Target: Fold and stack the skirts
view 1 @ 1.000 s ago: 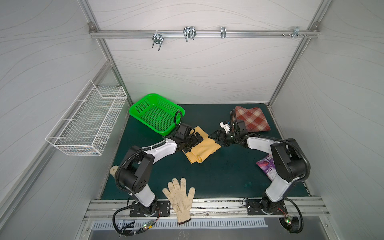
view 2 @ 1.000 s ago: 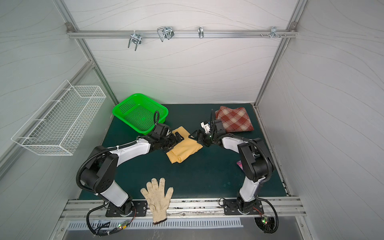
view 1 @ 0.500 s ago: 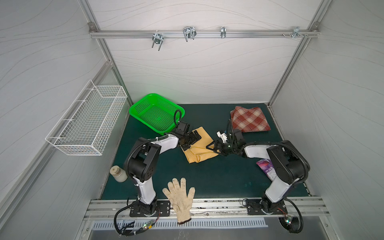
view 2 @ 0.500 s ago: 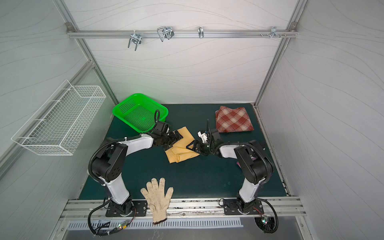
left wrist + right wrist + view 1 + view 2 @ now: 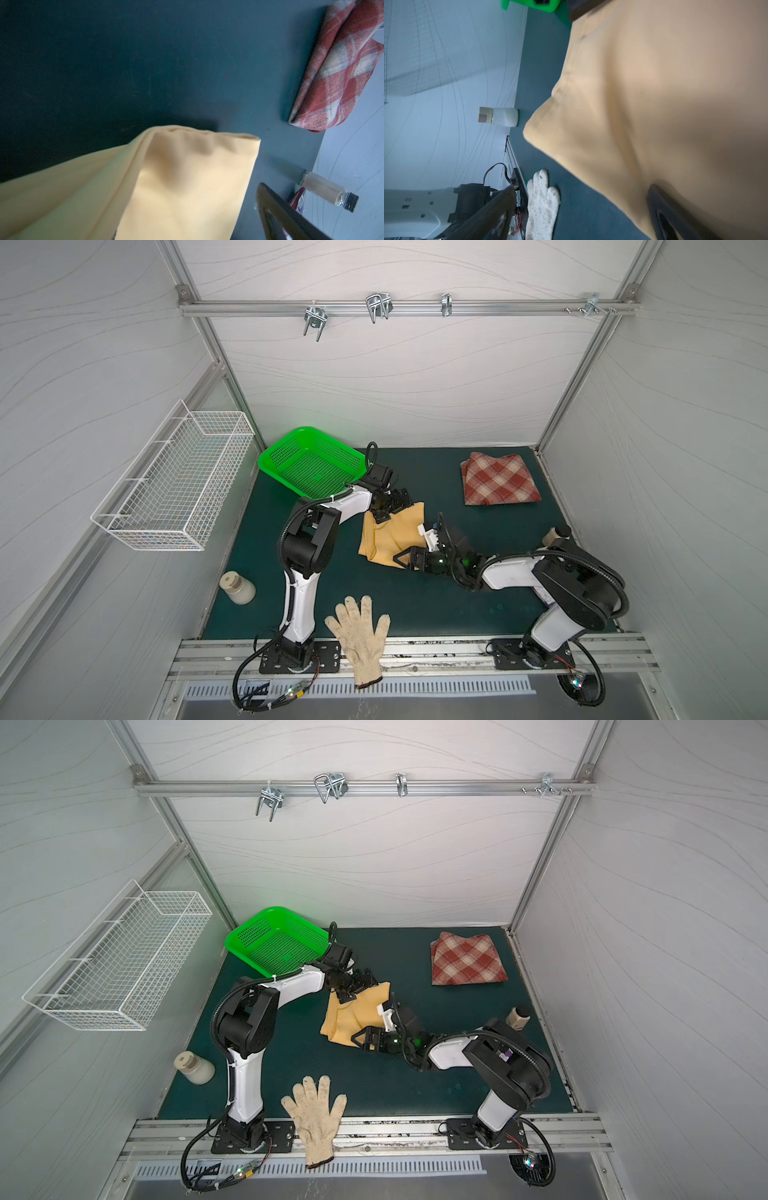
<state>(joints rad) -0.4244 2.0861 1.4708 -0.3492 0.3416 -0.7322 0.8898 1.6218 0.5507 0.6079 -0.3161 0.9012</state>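
The mustard-yellow skirt (image 5: 388,537) (image 5: 355,1017) lies loosely folded mid-table. My left gripper (image 5: 390,510) (image 5: 357,988) stands open at its far edge; in the left wrist view the yellow cloth (image 5: 176,187) fills the space between the jaws (image 5: 193,228), and only one finger (image 5: 280,218) shows. My right gripper (image 5: 415,545) (image 5: 374,1025) is open at the skirt's near right corner, with the cloth (image 5: 654,104) lying against one finger (image 5: 664,214). The rust-red plaid skirt (image 5: 498,481) (image 5: 467,961) (image 5: 342,72) rests folded at the back right, apart from both grippers.
A green basket (image 5: 311,460) sits at the back left, behind the left gripper. A wire basket (image 5: 174,485) hangs on the left wall. A knitted glove (image 5: 359,635) (image 5: 542,207) overhangs the front rail. A white bottle (image 5: 239,589) stands front left, a small bottle (image 5: 557,535) and purple packet (image 5: 298,199) right.
My right gripper has come forward from beside the plaid skirt to the yellow skirt's near right corner. The left arm's elbow has drawn back; its gripper has moved from the skirt's left side to its far edge.
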